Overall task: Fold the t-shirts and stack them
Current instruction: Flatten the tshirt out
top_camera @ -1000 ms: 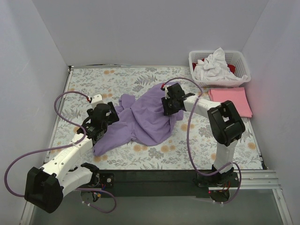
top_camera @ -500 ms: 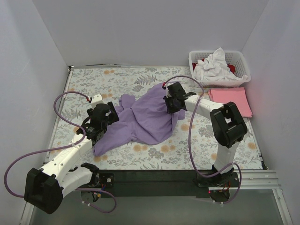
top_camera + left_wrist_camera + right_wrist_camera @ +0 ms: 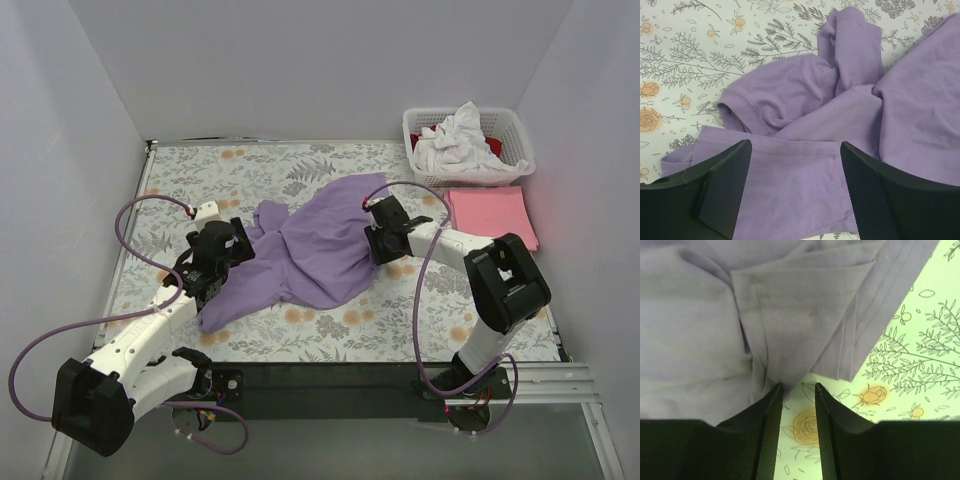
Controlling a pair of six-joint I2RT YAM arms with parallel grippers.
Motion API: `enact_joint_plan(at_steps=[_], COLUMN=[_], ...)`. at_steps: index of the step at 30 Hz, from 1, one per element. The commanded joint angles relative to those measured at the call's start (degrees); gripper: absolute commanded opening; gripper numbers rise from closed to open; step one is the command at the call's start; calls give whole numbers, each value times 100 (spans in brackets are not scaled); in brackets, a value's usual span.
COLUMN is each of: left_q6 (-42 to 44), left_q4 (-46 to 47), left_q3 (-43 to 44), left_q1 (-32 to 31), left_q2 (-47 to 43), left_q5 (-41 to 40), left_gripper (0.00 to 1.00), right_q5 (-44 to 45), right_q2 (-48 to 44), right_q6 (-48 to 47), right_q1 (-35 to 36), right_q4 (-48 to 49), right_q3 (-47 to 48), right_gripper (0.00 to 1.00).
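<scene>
White walls (image 3: 300, 60) stand round a bench (image 3: 300, 375) covered with a flowery cloth (image 3: 230, 170). From above, the big purple t-shirt (image 3: 310, 255) lies in a rumpled heap in the middle. The left hand (image 3: 228, 248) is over its left side and the right hand (image 3: 385, 238) is at its right edge. A pink t-shirt (image 3: 490, 217) lies folded flat by the right wall. Behind it a white plastic basket (image 3: 412, 125) holds a scrunched white t-shirt (image 3: 455, 140) and a bit of a red t-shirt (image 3: 492, 146).

The left wrist view shows the left hand (image 3: 792, 195) with its two black fingers (image 3: 722, 185) wide apart, holding nothing. Soft purple cotton lies under them, twisted, with a rolled sleeve hem (image 3: 735, 107).

The right wrist view shows the right hand (image 3: 796, 407) with only a thin gap between its fingers (image 3: 767, 430). Flowery cloth shows through the gap, so nothing is held. A folded, stitched edge of the shirt lies just past the tips.

I think the step is spreading the purple shirt flat — no fold is made yet. Next, each hand needs a firm pinch on an edge, then a gentle pull apart, because the cloth is limp and bunches up easily.
</scene>
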Motion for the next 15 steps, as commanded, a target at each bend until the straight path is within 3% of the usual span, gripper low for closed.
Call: enact_joint_plan(at_steps=[1, 9, 15], left_q6=[45, 45, 62], left_q4=[36, 44, 35], left_q3=[1, 1, 36], left_q1=[30, 30, 21], left_q2=[-32, -41, 64], left_q5=[27, 71, 98], left_gripper=[71, 71, 71], right_q5=[350, 616, 228], right_q2=[-221, -836, -935], right_q6=[7, 147, 103], right_q1=[-6, -261, -77], right_q4=[47, -155, -15], right_q3=[-168, -555, -143], right_gripper=[38, 40, 52])
